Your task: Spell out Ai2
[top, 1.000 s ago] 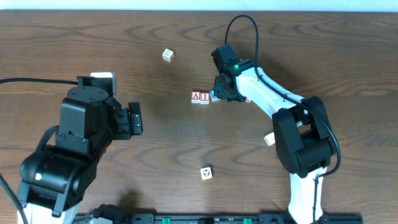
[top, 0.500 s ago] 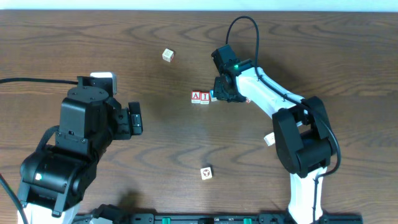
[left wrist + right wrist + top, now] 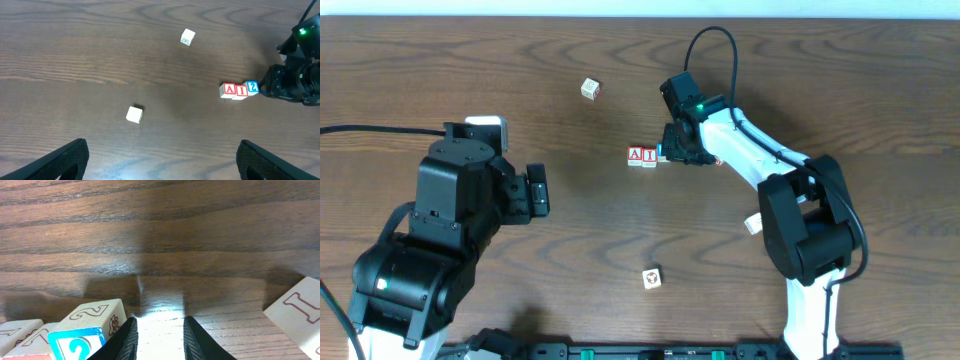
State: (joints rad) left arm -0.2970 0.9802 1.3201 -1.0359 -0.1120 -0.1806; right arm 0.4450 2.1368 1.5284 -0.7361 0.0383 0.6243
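Observation:
Three small cubes lie in a row at mid-table: the red-framed A (image 3: 635, 155), the red-framed I (image 3: 649, 155) and the blue 2 (image 3: 662, 153). From the left wrist the A (image 3: 229, 90), I (image 3: 241, 90) and 2 (image 3: 253, 87) read in that order, sides touching. My right gripper (image 3: 671, 152) stands low just right of the 2. In its wrist view the 2 (image 3: 87, 330) rests against the outside of the left finger. The right gripper (image 3: 159, 340) has its jaws narrowly apart over bare wood. My left gripper (image 3: 537, 190) hangs wide open and empty, far left of the row.
A pale cube (image 3: 590, 89) lies at the back. A cube with a dark picture (image 3: 651, 278) lies near the front, and another pale cube (image 3: 753, 224) sits beside the right arm. A pale cube with a faint red mark (image 3: 300, 312) lies right of my right gripper.
The right gripper has edged slightly left, and the 2 cube sits a touch closer against the I. The left arm has not moved.

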